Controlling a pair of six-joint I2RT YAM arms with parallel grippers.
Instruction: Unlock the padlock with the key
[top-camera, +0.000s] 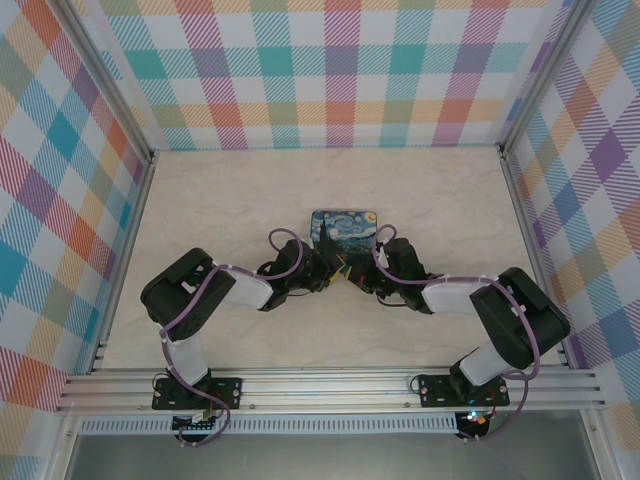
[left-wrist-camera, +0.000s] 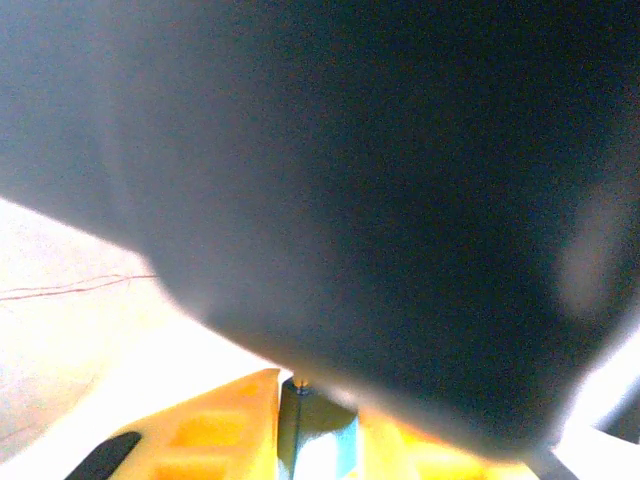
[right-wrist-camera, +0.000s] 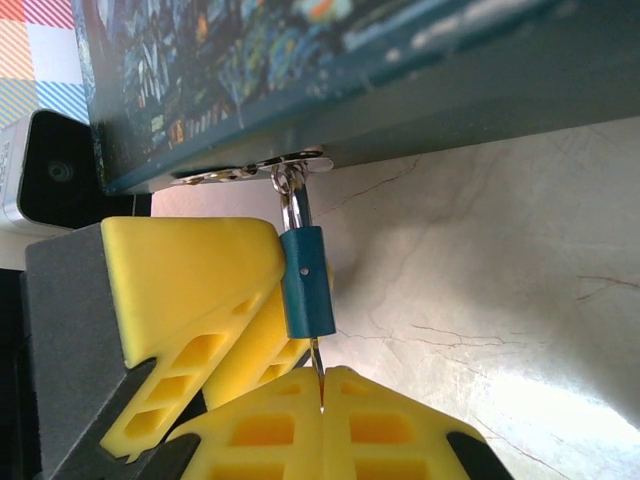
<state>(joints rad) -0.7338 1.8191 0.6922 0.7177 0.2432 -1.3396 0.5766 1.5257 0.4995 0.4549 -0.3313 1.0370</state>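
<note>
Marble-look table (top-camera: 240, 200) with starry-print box (top-camera: 344, 226) at centre; both arms meet at its near edge. Left gripper (top-camera: 330, 271) narrow, closing on padlock (right-wrist-camera: 306, 285), which sits between yellow fingers (right-wrist-camera: 190, 290) in left wrist view. Right gripper (right-wrist-camera: 322, 398) pinched tight on key (right-wrist-camera: 317, 362). Padlock sticks out by shackle (right-wrist-camera: 292, 205) from metal hasp (right-wrist-camera: 250, 170) on box front. Key blade points forward and down, towards box, with its tip at padlock's outer end.

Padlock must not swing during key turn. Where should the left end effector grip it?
The padlock's blue body, across its flat sides, coming square to its length: the shackle end sits in the box's hasp and the key occupies the opposite end.
</note>
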